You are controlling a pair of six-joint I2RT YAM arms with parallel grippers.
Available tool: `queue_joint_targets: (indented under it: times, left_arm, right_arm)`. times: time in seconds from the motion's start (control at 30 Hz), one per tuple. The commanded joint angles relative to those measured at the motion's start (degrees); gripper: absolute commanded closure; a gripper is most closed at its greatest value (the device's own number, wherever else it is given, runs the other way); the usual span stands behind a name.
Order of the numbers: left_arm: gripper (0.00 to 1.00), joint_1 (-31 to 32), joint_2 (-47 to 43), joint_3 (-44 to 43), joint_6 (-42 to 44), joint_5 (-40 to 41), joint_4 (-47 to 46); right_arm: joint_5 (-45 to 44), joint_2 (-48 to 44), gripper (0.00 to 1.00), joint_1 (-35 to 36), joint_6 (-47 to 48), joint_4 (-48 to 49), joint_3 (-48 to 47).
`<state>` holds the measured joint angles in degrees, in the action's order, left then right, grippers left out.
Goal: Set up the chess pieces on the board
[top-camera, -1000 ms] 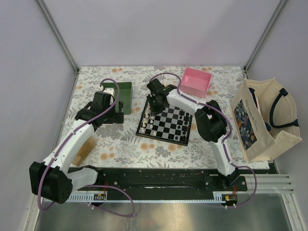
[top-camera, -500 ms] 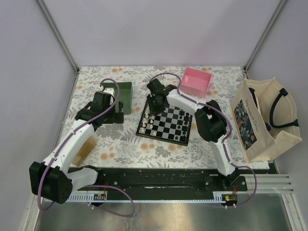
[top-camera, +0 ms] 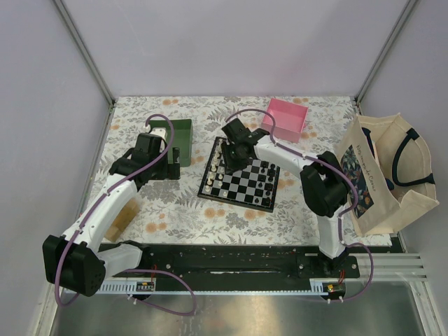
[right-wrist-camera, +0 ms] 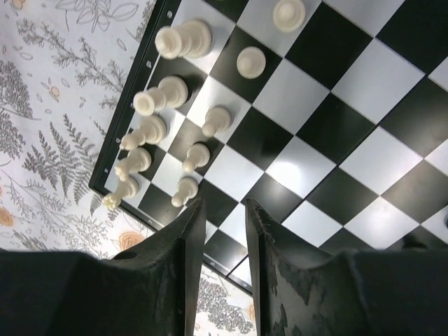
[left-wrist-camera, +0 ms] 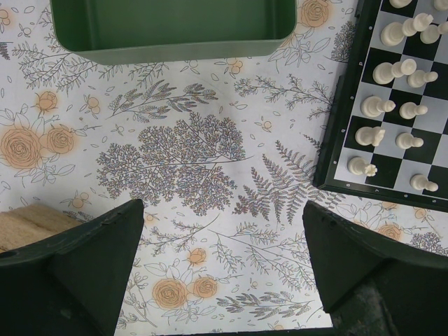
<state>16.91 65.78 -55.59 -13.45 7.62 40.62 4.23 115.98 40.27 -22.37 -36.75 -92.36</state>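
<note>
The checkered board [top-camera: 246,183] lies mid-table. Cream-white pieces [top-camera: 218,175] stand in two rows along its left side and black pieces [top-camera: 267,183] along its right side. My right gripper [top-camera: 228,162] hovers over the board's far-left part. In the right wrist view its gripper [right-wrist-camera: 224,210] is parted by a narrow gap with nothing between the jaws, just beside the white pieces [right-wrist-camera: 157,129] on the board [right-wrist-camera: 329,126]. My left gripper [top-camera: 175,165] is wide open and empty [left-wrist-camera: 220,245] over the floral cloth, left of the board [left-wrist-camera: 334,140] and its white pieces [left-wrist-camera: 381,105].
A green tray [top-camera: 183,129] sits just beyond the left gripper, also in the left wrist view [left-wrist-camera: 175,28]. A pink box [top-camera: 285,119] stands at the back. A tote bag [top-camera: 381,175] fills the right edge. A wooden block [top-camera: 126,213] lies near the left arm.
The right arm's elbow has swung to the right and its gripper has shifted a little right over the board's far-left corner. The left arm has not moved.
</note>
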Motion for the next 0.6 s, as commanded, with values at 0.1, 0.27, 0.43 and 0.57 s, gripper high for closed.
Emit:
queue_joint_targets:
  times: [0.1,0.27,0.43,0.57]
  left_arm:
    - [0.01,-0.21,-0.30,-1.18,0.53,-0.76,-1.25]
    - [0.01,-0.21,-0.30,-1.27,0.53,-0.67,-1.16]
    - [0.01,-0.29,-0.21,-1.18,0.53,-0.76,-1.07]
    - [0.01,-0.30,-0.39,-1.10,0.53,-0.76,-1.16]
  right_arm:
    - [3.33,-3.93,0.61,3.23,-1.36,2.48,3.67]
    - [3.51,-3.57,0.60,5.25,-1.62,2.39,4.38]
    - [2.98,-3.83,0.60,6.40,-1.89,1.68,5.69]
    - [2.71,-3.75,0.60,6.92,-1.71,0.63,6.40]
